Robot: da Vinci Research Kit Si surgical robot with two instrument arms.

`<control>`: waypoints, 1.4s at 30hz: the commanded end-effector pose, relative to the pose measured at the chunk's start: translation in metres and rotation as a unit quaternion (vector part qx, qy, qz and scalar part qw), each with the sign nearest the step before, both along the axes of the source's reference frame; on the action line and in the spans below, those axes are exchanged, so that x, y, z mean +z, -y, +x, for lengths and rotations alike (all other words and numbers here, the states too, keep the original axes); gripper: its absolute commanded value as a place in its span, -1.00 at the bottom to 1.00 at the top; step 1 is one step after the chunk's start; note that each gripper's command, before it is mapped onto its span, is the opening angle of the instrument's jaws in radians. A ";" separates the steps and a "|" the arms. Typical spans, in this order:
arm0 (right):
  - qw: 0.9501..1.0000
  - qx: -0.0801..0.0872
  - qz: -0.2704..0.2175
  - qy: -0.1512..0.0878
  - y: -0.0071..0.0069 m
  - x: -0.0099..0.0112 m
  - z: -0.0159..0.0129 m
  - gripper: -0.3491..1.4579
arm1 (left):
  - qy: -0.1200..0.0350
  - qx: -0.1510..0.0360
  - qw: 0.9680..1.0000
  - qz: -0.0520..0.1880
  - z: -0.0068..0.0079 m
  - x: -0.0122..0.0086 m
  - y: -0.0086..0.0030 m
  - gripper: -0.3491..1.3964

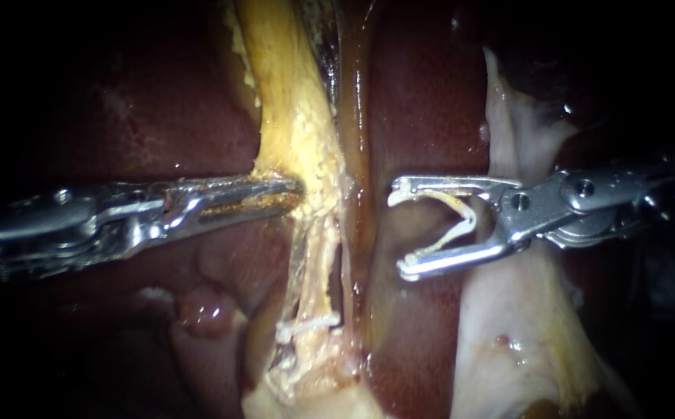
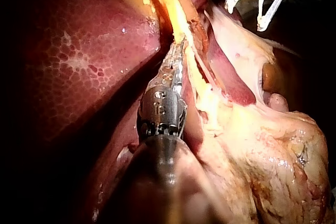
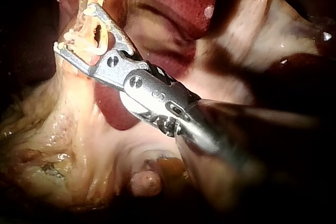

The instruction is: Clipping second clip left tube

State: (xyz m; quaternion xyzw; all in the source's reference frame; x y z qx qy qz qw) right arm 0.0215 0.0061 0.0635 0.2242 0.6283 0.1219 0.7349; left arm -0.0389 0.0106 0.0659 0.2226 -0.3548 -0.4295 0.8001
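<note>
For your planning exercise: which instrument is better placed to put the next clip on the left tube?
Right. The right instrument holds a loaded clip facing the tube; the left instrument grips that tube.

We are flanking the left tube point(image 1: 318, 264): left instrument point(image 1: 297, 190) gripping from its left, right instrument point(image 1: 396, 233) with clip point(image 1: 462, 221) on its right.

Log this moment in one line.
left instrument: shut on tissue | right instrument: holds loaded clip, apart from left tube | placed clip: on left tube
</note>
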 end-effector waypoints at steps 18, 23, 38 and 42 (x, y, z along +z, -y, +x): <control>0.994 -0.045 0.095 0.024 0.0082 0.0088 0.0077 0.03 | 0.007 -0.022 1.000 -0.011 0.0038 -0.0084 -0.0033 -1.00; 0.993 -0.050 0.098 0.033 0.0089 0.0110 0.0087 0.03 | 0.013 -0.024 0.999 -0.019 0.0041 -0.0104 -0.0031 -1.00; 0.993 -0.055 0.096 0.035 0.0086 0.0127 0.0097 0.03 | 0.021 -0.028 0.999 -0.026 0.0047 -0.0137 -0.0033 -1.00; 0.993 -0.059 0.099 0.034 0.0088 0.0130 0.0102 0.03 | 0.022 -0.029 0.999 -0.029 0.0050 -0.0141 -0.0036 -1.00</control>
